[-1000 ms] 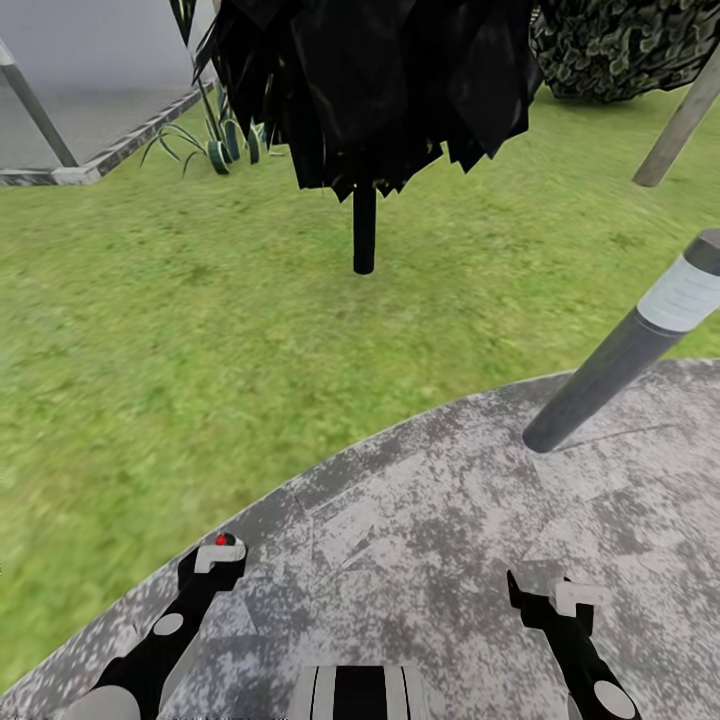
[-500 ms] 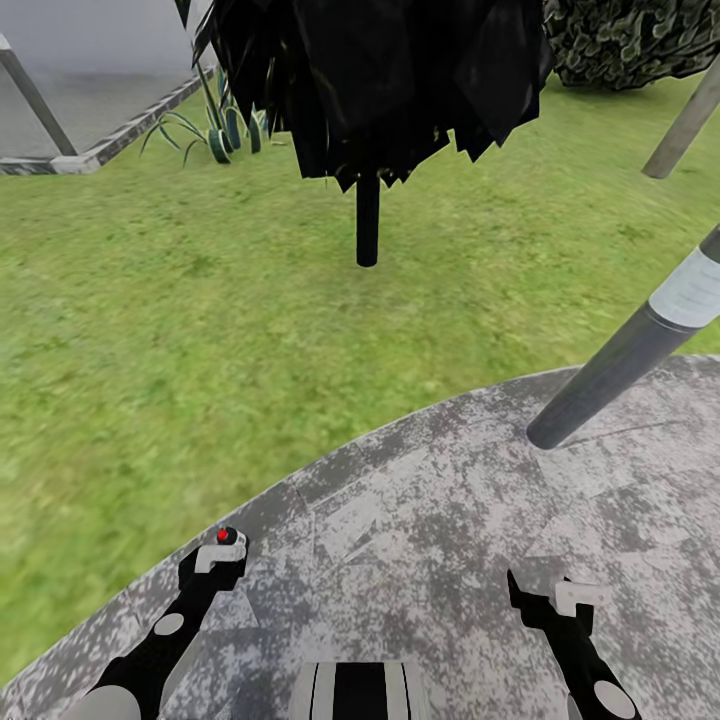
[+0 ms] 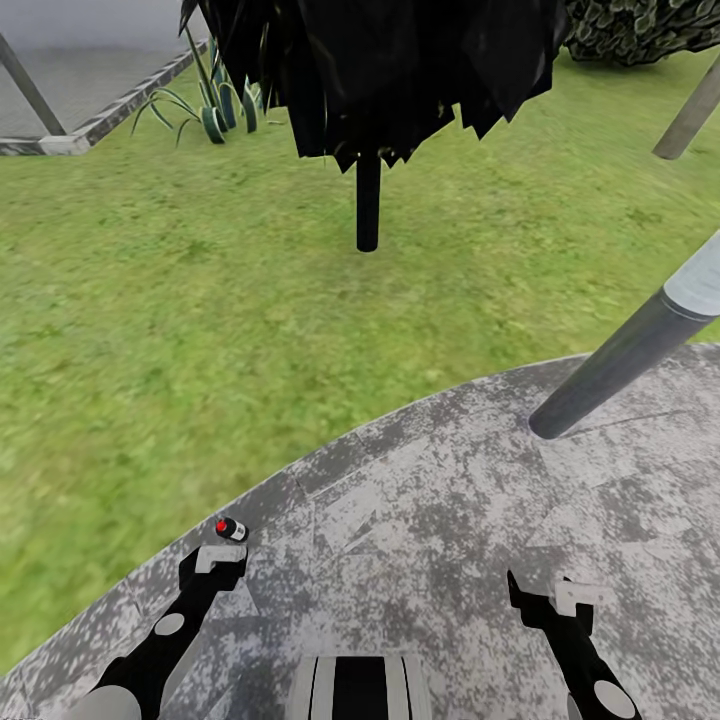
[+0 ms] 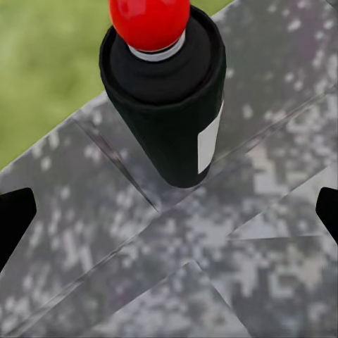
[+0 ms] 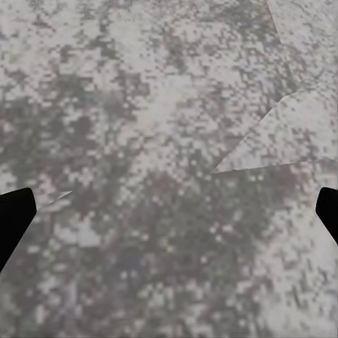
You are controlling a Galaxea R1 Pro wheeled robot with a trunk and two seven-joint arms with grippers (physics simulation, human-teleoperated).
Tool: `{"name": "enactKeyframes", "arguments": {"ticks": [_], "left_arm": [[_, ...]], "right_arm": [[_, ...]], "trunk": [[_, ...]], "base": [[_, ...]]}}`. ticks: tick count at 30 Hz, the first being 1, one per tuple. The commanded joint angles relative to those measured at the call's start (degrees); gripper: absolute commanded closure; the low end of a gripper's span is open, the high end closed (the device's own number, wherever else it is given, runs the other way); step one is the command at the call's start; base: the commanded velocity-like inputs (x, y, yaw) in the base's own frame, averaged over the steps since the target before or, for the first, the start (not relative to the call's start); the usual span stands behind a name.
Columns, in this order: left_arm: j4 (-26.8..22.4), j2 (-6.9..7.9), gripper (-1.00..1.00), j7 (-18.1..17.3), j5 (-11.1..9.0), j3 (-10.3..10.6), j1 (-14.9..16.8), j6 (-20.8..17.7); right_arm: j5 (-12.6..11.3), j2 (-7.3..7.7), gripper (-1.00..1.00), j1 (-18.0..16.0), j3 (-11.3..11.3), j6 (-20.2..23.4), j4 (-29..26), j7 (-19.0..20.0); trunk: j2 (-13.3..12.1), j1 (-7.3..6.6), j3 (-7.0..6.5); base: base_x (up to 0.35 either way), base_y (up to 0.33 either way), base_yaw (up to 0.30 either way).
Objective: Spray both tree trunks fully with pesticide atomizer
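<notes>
**Head view: atomizer on the paving ahead of the left gripper**

Head view, nearest first: two black arms reach forward over a round patch of mottled grey paving (image 3: 480, 520). The left gripper (image 3: 222, 560) and the right gripper (image 3: 560, 598) hang low above the stone, well apart from each other. Just beyond the left gripper stands one atomizer (image 3: 231, 529), small and dark with a red top, near the paving's edge and apart from the fingers.

The left wrist view shows the atomizer (image 4: 169, 105) close up: a black cylinder with a red ball on top and a white label on its side; no writing can be read on that label. Two black fingertips (image 4: 14, 222) sit at opposite edges of that view, so the left pincer is spread wide with nothing between. The right wrist view shows the same spread, two fingertips (image 5: 13, 218) far apart over bare stone (image 5: 169, 155).

Farther out, one dark-grey post (image 3: 620, 360) with a pale band leans up from the paving. Beyond lies grass (image 3: 180, 290). One black-leaved tree (image 3: 368, 205) on a thin black stem stands in the lawn. Farthest are one striped spiky plant (image 3: 215, 105), a stone kerb (image 3: 110, 110) and a mottled bush (image 3: 640, 25).
</notes>
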State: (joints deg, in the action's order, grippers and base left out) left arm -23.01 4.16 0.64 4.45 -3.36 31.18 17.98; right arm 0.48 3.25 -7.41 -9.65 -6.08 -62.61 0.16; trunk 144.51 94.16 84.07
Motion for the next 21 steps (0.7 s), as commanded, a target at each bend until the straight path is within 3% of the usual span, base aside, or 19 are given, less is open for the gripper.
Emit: {"name": "enactKeyframes", "arguments": {"ticks": [1,21], "left_arm": [[0.1,-0.03,-1.00,0.1,0.5,-0.2,0.0,0.2],[0.1,-0.03,-1.00,0.1,0.5,-0.3,0.0,0.2]], "right_arm": [[0.0,0.00,-1.00,0.0,0.0,-0.2,0.0,0.0],[0.0,0.00,-1.00,0.0,0.0,-0.2,0.0,0.0]], "trunk": [[0.0,-0.01,0.03],[0.0,-0.01,0.03]], "base": [[0.000,0.000,0.000],[0.061,0.000,0.000]]}}
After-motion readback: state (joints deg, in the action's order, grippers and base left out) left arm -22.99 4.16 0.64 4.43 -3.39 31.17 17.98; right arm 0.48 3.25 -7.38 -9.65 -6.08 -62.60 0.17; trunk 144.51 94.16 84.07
